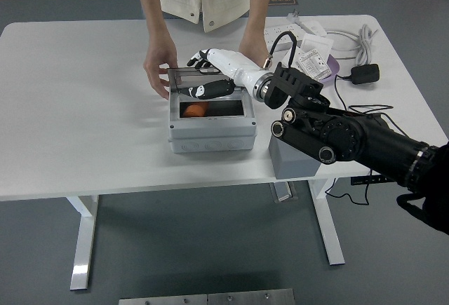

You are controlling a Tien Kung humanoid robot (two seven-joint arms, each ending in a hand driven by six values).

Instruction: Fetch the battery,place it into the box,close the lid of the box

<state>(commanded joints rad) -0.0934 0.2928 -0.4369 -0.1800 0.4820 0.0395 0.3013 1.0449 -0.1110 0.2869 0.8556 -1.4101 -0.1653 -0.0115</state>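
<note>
A grey workshop floor with a yellow line runs behind a wide white table point(84, 109) on white legs. Across it stands a person in a cream vest, leaning in with both arms. The person's one hand point(159, 66) rests on the table just at the left rear corner of a light grey plastic junction box point(212, 131), fingers touching the edge of the lid; the other hand point(250, 42) sits behind the box's right rear corner, partly hidden by the robot's wrist.

The box stands near the table's middle, its top open. Inside, toward the left of the opening, lies an orange cylindrical battery point(194, 109), with dark space beside it. The clear-panelled hinged lid point(200, 79) tilts forward over the back of the opening, about halfway down.

The robot's right hand point(208, 73), white-shelled with black fingers, lies on that lid: its thumb lies across the front of the panel and the other fingers are at the top edge, so it pushes the lid with an open hand. The black right arm point(351, 137) stretches in from the lower right, passing over a grey foam block point(286, 161) just right of the box.

Farther right, at the table's back corner, lie a white power strip point(298, 31), white coiled cable point(354, 36) and a black plug adapter point(365, 73).
</note>
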